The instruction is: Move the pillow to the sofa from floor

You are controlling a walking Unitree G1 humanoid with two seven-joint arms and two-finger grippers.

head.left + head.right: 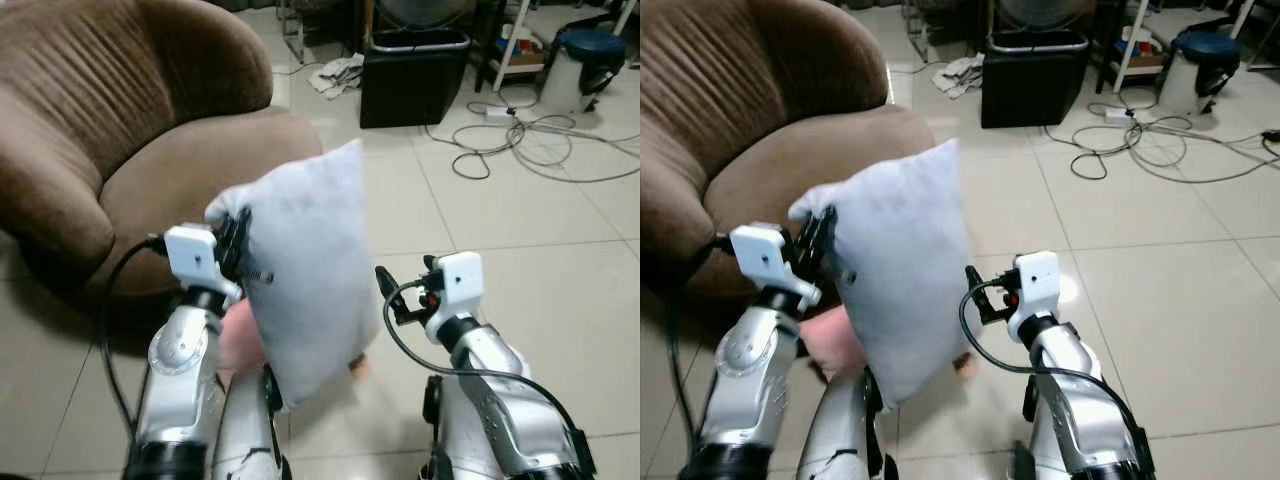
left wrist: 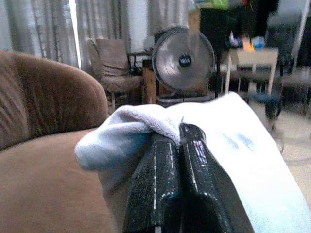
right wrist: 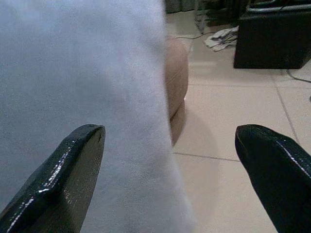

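Observation:
A white pillow (image 1: 305, 260) hangs upright off the floor, in front of the brown sofa (image 1: 150, 170). My left gripper (image 1: 238, 238) is shut on the pillow's upper left corner; in the left wrist view the two black fingers (image 2: 160, 184) pinch the fabric (image 2: 131, 131) tight. My right gripper (image 1: 386, 290) is open just right of the pillow, at about mid height. In the right wrist view the pillow (image 3: 73, 73) lies beside one finger (image 3: 73, 165), and whether they touch is unclear. The sofa seat (image 1: 810, 160) lies to the left, behind the pillow.
A pink soft object (image 1: 240, 335) lies on the tiled floor under the pillow. A black box (image 1: 413, 75) stands at the back, with cables (image 1: 520, 140) strewn to its right and a blue stool (image 1: 592, 45) beyond. A fan (image 2: 183, 59) stands behind the sofa.

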